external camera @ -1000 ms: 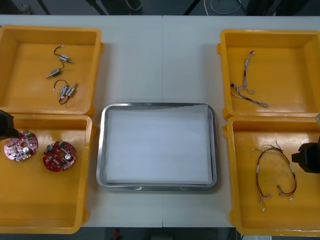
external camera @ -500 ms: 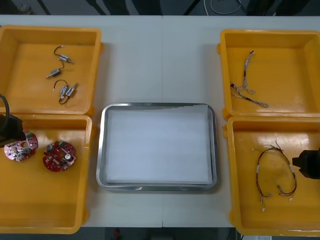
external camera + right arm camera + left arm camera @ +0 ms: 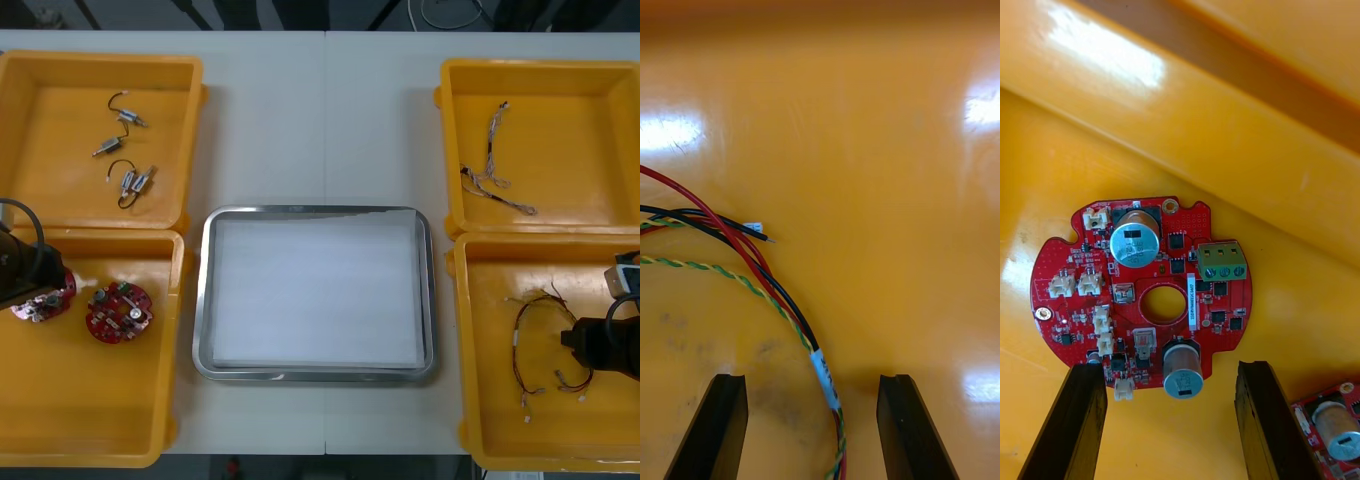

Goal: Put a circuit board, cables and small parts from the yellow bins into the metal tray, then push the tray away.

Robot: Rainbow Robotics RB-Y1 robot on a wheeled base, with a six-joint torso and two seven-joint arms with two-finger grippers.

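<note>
Two round red circuit boards lie in the near left yellow bin (image 3: 90, 400). My left gripper (image 3: 25, 280) hangs over the outer board (image 3: 45, 300), fingers open to either side of it in the left wrist view (image 3: 1142, 296). The second board (image 3: 119, 311) sits beside it (image 3: 1334, 431). My right gripper (image 3: 590, 345) is low in the near right yellow bin (image 3: 550, 420), open above the red and yellow cable (image 3: 545, 345); the cable (image 3: 767, 289) runs between its fingers. The metal tray (image 3: 205, 300), white inside, lies in the middle.
The far left yellow bin (image 3: 60, 90) holds four small metal parts (image 3: 125, 150). In the far right yellow bin (image 3: 590, 100) lies a twisted blue and white cable (image 3: 492, 170). Bare table stretches beyond the tray between the bins.
My left gripper has moved inward and down over the outer circuit board. My right gripper has moved inward and toward the near edge, closer to the red and yellow cable.
</note>
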